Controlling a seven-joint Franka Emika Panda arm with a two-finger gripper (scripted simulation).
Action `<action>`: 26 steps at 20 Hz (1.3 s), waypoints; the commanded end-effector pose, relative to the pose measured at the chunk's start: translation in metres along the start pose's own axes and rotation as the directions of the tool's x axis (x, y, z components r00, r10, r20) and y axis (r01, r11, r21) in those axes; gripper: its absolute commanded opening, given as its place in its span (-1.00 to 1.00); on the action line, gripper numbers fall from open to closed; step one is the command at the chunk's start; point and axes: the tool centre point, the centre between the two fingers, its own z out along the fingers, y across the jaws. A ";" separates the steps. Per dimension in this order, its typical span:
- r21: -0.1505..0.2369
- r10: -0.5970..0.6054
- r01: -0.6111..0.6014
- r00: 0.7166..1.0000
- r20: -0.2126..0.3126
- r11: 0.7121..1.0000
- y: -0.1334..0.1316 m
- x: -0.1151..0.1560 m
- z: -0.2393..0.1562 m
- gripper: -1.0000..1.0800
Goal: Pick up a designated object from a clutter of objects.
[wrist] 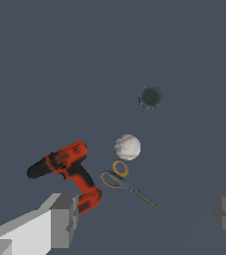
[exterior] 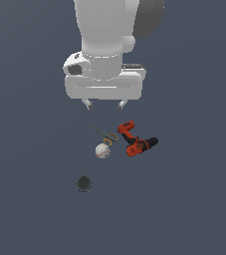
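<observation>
The white baseball (exterior: 103, 150) (wrist: 127, 147) with faint red stitching lies on the dark grey floor. Touching or nearly touching it are thin scissors (exterior: 105, 135) (wrist: 126, 182) with yellow finger loops. A red-and-black power drill (exterior: 135, 140) (wrist: 67, 172) lies on its side at the exterior view's right of the ball. A dark round disc (exterior: 83, 183) (wrist: 150, 96) sits apart, nearer the camera in the exterior view. My gripper (exterior: 105, 104) hangs high above the clutter, open and holding nothing. Its fingers (wrist: 63, 219) show wide apart in the wrist view.
The floor (exterior: 194, 199) is a plain dark grey surface with no edges or walls in view. The arm's white body (exterior: 109, 45) fills the upper middle of the exterior view.
</observation>
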 end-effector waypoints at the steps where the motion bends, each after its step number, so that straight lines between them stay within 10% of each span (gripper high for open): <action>1: 0.000 0.000 0.000 1.000 0.000 1.000 0.000 0.000 0.000 0.92; 26: 0.010 0.135 -0.135 0.991 0.012 0.991 0.000 0.011 0.050 0.92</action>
